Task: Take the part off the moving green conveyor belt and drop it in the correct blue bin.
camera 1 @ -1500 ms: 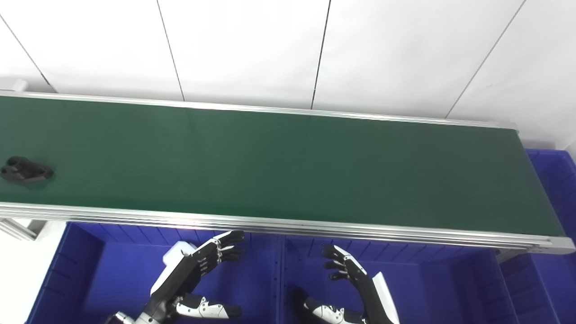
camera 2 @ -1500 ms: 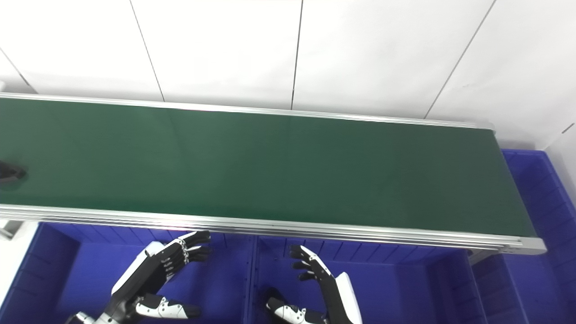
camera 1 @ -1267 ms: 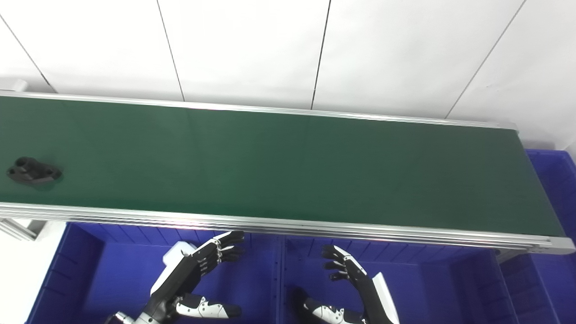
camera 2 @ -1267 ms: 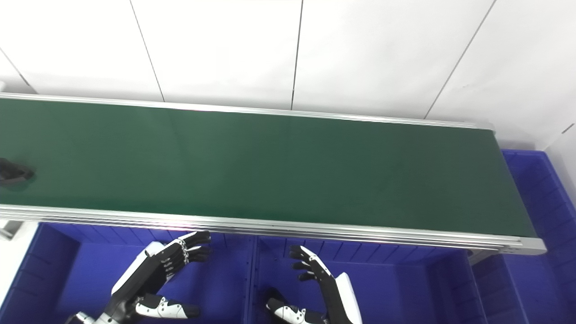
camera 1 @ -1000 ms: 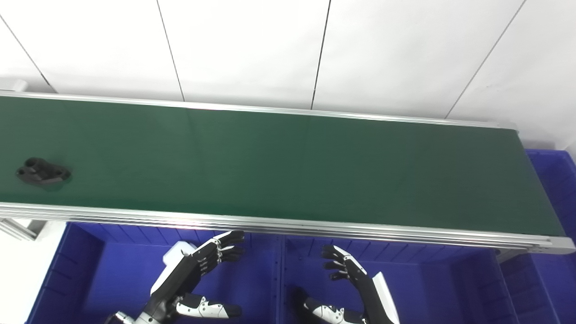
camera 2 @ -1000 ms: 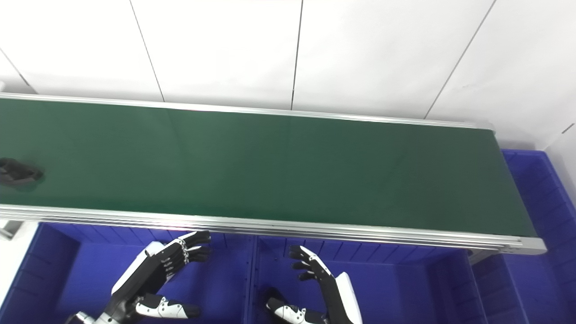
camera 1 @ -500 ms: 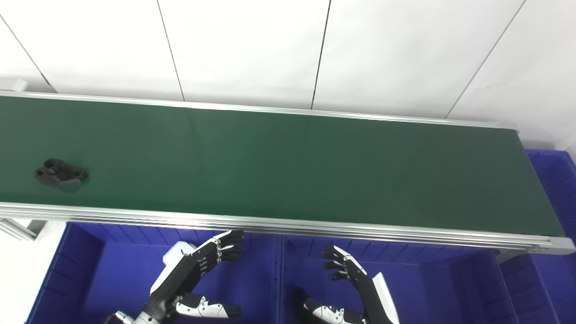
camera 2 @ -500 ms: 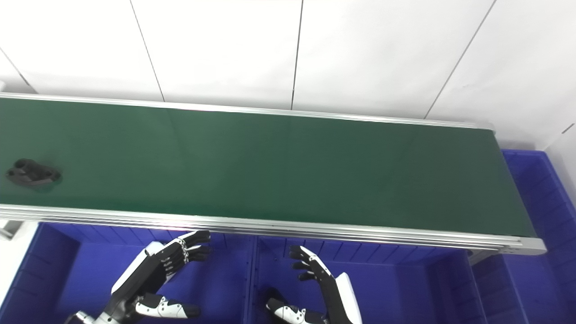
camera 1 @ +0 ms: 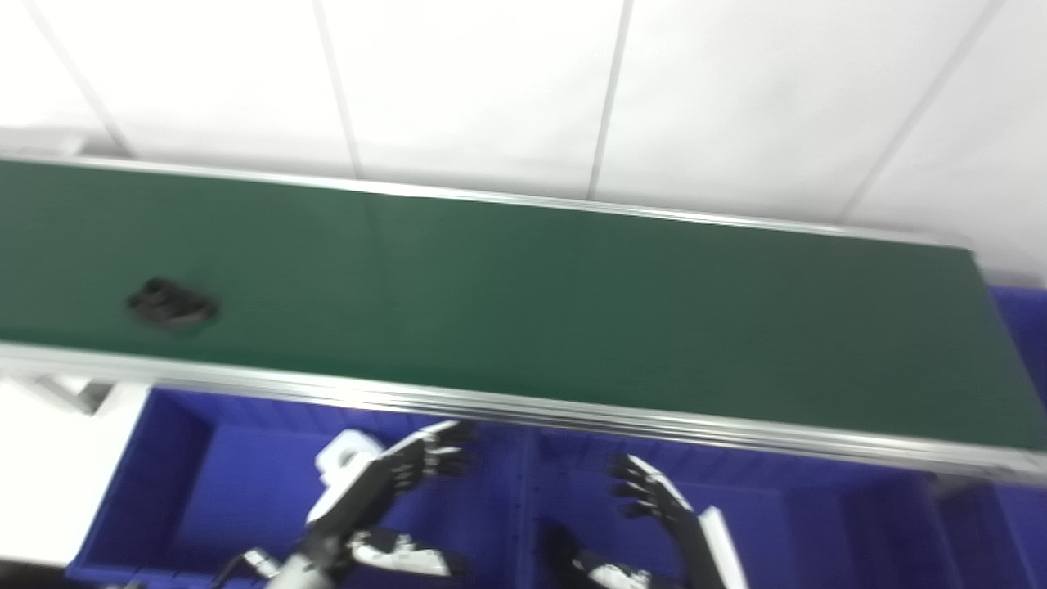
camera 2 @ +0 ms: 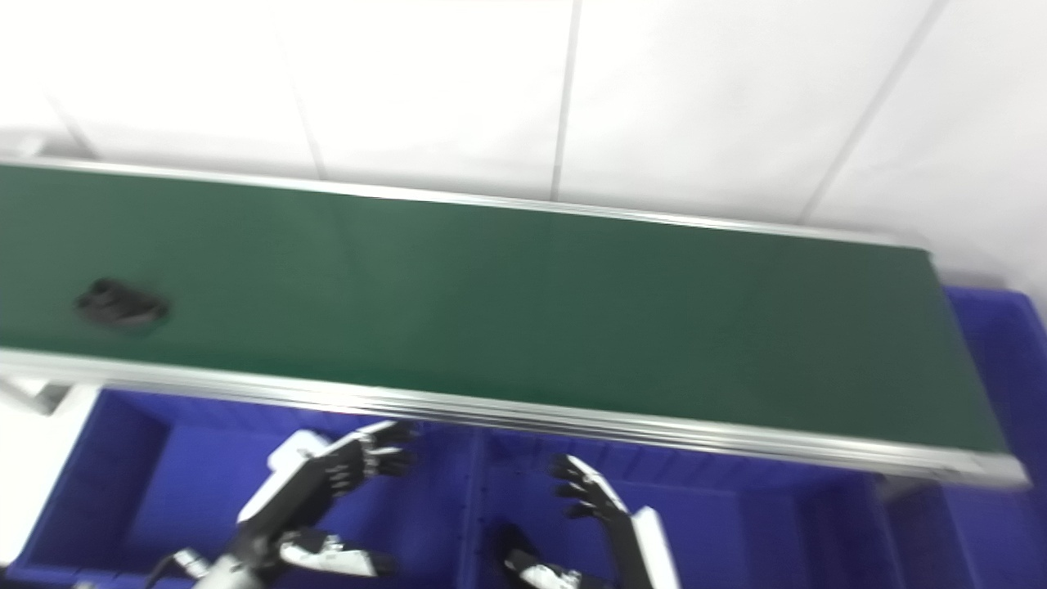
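A small black part lies on the green conveyor belt near its left end, close to the front rail; both views are blurred. My left hand hovers open over the left blue bin, below the belt's front rail. My right hand hovers open over the middle blue bin. Neither hand holds anything. Both are well to the right of the part and nearer to me than the belt.
An aluminium rail runs along the belt's front edge above the bins. Another blue bin sits past the belt's right end. A white panelled wall stands behind the belt.
The part has ridden the belt rightward. The camera has shifted, so the whole picture has slid and blurred. Both hands stay open over the bins.
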